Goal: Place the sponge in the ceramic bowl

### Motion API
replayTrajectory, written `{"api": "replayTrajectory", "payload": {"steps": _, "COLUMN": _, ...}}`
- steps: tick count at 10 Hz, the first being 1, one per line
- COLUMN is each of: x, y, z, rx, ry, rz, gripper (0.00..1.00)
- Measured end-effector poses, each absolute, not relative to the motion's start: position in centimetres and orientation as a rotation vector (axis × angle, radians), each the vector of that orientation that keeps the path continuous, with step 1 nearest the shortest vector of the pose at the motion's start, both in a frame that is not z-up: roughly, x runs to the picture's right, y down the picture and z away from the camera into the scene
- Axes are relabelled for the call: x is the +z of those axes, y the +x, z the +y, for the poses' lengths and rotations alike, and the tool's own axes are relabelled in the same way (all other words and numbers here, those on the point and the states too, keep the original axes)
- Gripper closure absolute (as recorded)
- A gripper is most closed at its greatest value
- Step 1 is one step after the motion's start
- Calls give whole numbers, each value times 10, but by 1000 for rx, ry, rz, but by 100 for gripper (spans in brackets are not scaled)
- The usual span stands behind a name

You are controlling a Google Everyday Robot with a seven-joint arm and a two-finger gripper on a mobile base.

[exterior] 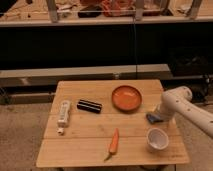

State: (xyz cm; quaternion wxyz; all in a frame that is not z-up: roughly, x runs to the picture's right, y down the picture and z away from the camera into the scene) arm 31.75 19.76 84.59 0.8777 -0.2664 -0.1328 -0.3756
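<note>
Looking at the sponge (152,118) first, I see it as a small blue-grey pad lying flat on the table (85,152), near the right edge. It sits just off the near-right rim of the ceramic bowl (126,97) and is not inside it. The gripper (160,115) is down at the sponge's right side, at the end of the white arm (186,107) that reaches in from the right. The arm's bulk covers that end, so I cannot tell from here whether it has hold of the pad.

The bowl is an orange shallow dish standing upright on the far right part of the table, and nothing shows inside it. Nearer than the sponge, by the table's near-right corner, a white cup (156,139) stands upright, apart from the pad. A carrot (114,143) lies near the middle of the near edge, its tip pointing away from me. Left of the bowl rests a dark oblong case (89,105). Further left lies a white tube (63,112), lengthwise near to far.
</note>
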Motion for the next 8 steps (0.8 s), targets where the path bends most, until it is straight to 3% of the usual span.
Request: {"api": "replayTrajectory", "payload": {"steps": 8, "x": 850, "y": 312, "z": 202, "rx": -783, "ry": -565, "rz": -280, "gripper": 20}}
